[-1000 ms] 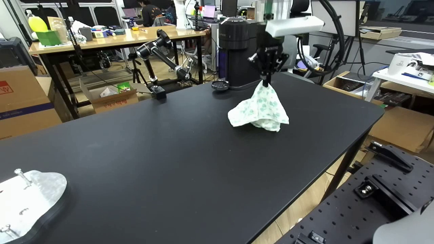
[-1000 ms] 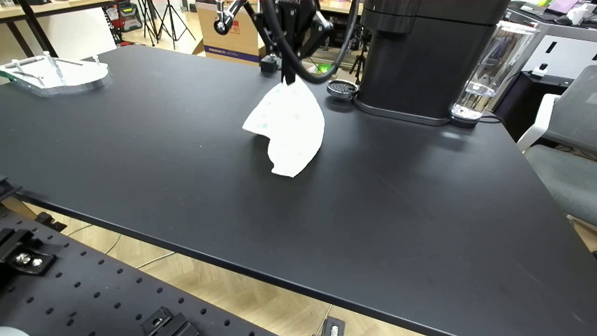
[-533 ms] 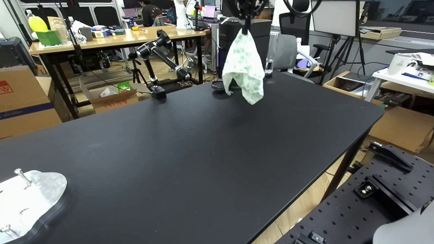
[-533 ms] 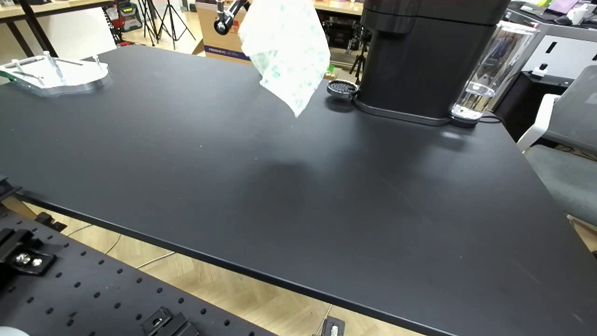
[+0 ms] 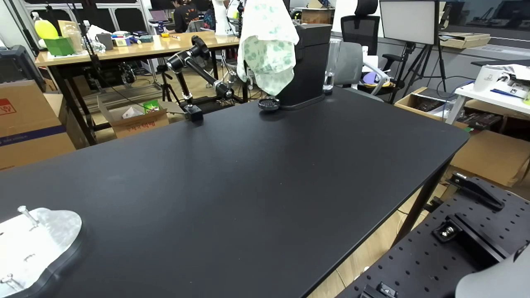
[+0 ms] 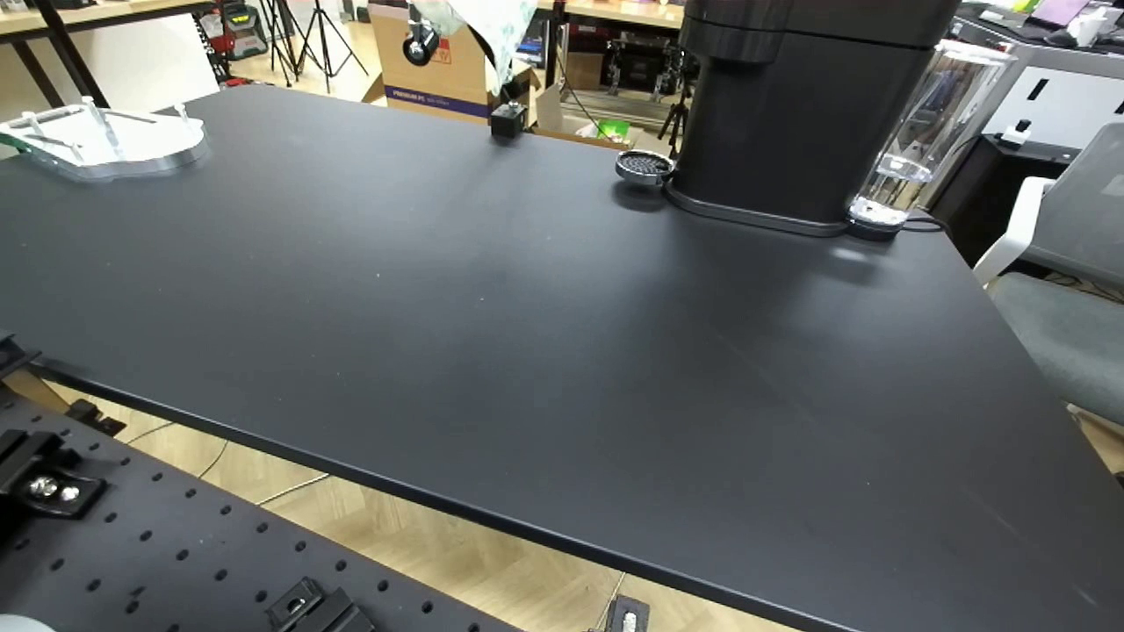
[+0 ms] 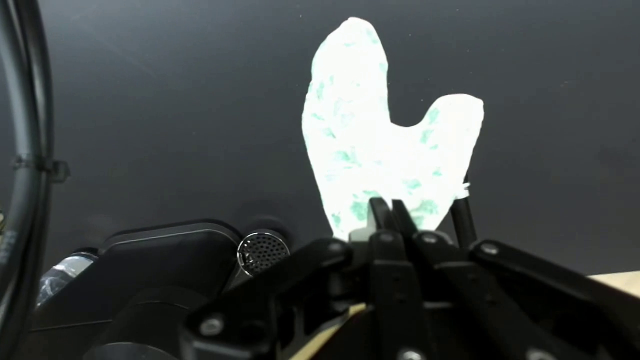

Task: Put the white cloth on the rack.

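The white cloth with green print hangs from my gripper, high above the table's far edge. It shows in both exterior views [image 5: 268, 45] [image 6: 496, 26] and spreads below the fingers in the wrist view [image 7: 380, 145]. My gripper [image 7: 389, 204] is shut on the cloth, its fingertips close together; it is above the frame in both exterior views. A black jointed stand [image 5: 192, 68] is clamped at the table's far edge, beside the cloth; its base also shows in an exterior view [image 6: 507, 121]. In the wrist view a black rod [image 7: 463, 220] shows beside the cloth. I cannot tell which thing is the rack.
A black coffee machine [image 6: 773, 114] with a water tank [image 6: 904, 158] stands at the table edge, close to the cloth. A round perforated tray [image 5: 269, 104] sticks out from it. A white board with metal pegs [image 5: 45, 236] lies on the black table [image 5: 207, 186].
The cloth has been lifted off the table and carried up and toward the black stand. The gripper has risen out of both exterior views. The cloth stays held.
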Motion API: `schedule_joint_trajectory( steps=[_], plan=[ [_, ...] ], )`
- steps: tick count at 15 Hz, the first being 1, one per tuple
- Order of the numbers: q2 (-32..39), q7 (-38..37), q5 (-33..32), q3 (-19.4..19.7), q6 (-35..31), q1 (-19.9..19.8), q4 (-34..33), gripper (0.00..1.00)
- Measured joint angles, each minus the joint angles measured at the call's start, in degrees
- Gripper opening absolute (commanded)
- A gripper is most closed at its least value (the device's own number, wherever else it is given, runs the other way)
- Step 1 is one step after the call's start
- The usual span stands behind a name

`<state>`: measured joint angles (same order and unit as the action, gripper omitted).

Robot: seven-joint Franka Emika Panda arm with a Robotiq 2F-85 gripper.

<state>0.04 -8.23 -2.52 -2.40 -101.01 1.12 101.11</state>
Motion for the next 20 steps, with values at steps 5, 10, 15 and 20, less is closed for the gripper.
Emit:
schedule_joint_trajectory(
  steps=[5,10,15,20],
  plan=[
    [6.4,0.1,2.5,-1.0,3.7,1.6,-8.0,0.00],
    [12.6,0.1,4.1,-2.3,3.7,3.8,-12.9,0.00],
    [17.1,0.0,4.1,-3.2,2.8,6.3,-15.4,0.00],
    [19.4,0.0,4.1,-3.4,2.6,7.6,-16.3,0.00]
  ],
)
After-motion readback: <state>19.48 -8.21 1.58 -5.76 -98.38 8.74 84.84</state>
